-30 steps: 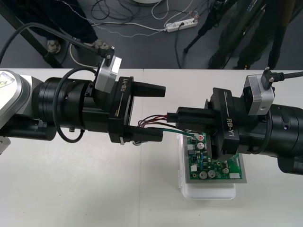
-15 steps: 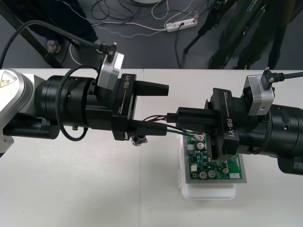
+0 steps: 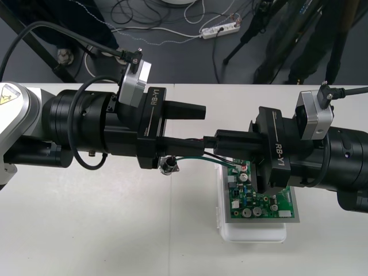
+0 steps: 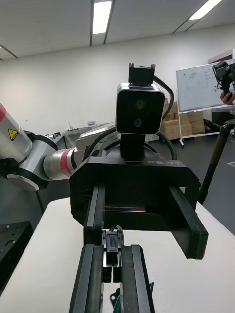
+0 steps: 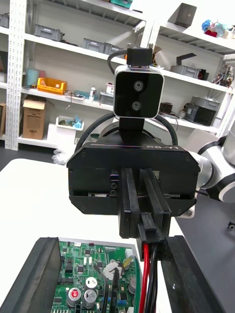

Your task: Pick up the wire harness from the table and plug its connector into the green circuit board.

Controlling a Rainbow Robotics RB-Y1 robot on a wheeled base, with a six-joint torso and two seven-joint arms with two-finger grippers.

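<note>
Harness plug (image 5: 148, 228) in right claw (image 3: 217, 145), wires (image 5: 147, 274) between left claw's (image 3: 202, 127) fingers (image 3: 187, 109)

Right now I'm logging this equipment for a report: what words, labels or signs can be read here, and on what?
"RB-Y1": on the left gripper.
"RB-Y1": on the right gripper.
Yellow warning sign, no words: on the left arm.
Printing on the circuit board: too small to read.

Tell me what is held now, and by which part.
The right pincer holds the wire harness by its black plug; the left pincer is open.
</note>
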